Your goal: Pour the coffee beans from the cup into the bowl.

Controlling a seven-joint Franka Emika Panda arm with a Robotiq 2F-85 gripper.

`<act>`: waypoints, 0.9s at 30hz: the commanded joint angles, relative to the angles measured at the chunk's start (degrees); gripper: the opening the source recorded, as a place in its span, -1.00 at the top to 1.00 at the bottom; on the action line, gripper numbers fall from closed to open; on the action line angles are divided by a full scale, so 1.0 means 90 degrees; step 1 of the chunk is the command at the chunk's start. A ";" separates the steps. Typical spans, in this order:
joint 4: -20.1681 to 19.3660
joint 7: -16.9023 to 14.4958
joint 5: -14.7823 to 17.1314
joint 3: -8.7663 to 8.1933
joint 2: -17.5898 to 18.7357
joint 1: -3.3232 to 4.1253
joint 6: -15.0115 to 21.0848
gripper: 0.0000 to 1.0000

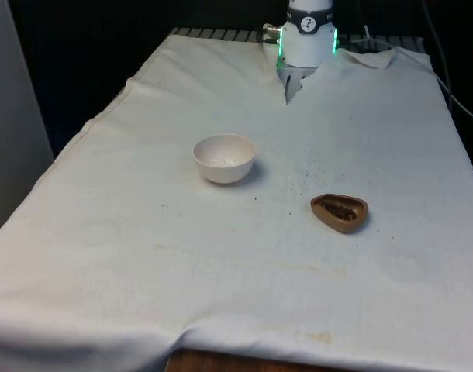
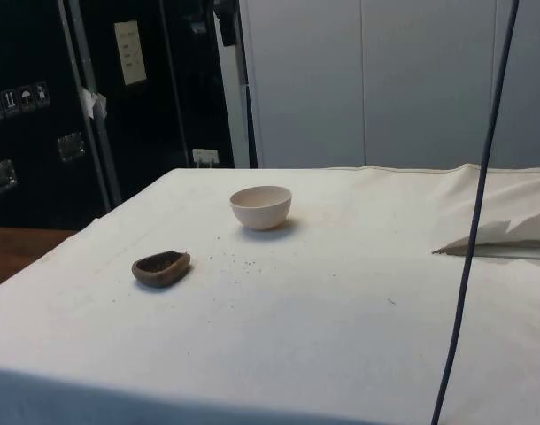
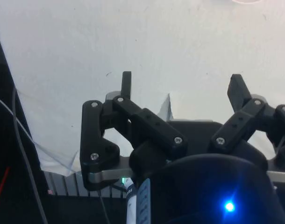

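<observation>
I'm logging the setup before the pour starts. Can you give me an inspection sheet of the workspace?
Surface: white cloth, wrinkled, faint stains near the front edge.
Job's things: brown cup holding coffee beans, upright; white bowl apart from it, looks empty.
Clutter: scattered specks on the cloth between cup and bowl.
Grippers: gripper open, holding nothing, above bare cloth.
Cables: dark cable hanging across the side view.
Surroundings: dark cabinets and a pale wall.
</observation>
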 commanded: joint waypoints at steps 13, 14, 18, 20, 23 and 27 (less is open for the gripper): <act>0.0471 0.0159 0.0000 0.0089 0.0522 0.0013 0.0191 -1.00; 0.0503 0.0185 0.0000 0.0102 0.0560 0.0013 0.0204 -1.00; 0.0656 0.0369 -0.0032 0.0197 0.0713 0.0025 0.0255 -1.00; 0.0681 0.0414 -0.0038 0.0216 0.0738 0.0025 0.0261 -1.00; 0.0732 0.0528 -0.0051 0.0280 0.0796 0.0019 0.0286 -1.00; 0.0783 0.0726 -0.0083 0.0376 0.0872 0.0025 0.0363 -1.00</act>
